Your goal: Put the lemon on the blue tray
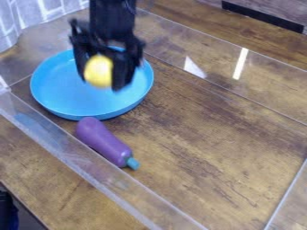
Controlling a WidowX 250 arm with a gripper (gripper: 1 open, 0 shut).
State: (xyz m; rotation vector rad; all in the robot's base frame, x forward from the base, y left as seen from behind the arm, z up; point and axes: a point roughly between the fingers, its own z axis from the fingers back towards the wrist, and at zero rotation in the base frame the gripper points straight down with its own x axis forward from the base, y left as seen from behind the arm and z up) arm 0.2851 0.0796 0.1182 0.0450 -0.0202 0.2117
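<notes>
Nearest the camera, a clear plastic wall [72, 153] is running across the wooden table [228, 144], and just behind it a purple eggplant [106, 142] with a teal tip is lying on its side, just beside the near rim of the blue tray [54, 94] but not on it. Farther back, the gripper [100, 70] is hanging above the tray, its jaws closing on the lemon [99, 71], which is sitting between them in the air over the dish's middle. Judging from this, the pick and the carry are looking done; lowering and releasing are what is remaining, since the lemon is not yet resting on the blue surface. The arm and gripper are blurring, so the exact finger contact is hard to make out, and the arm's upper part is getting cut off by the top edge
</notes>
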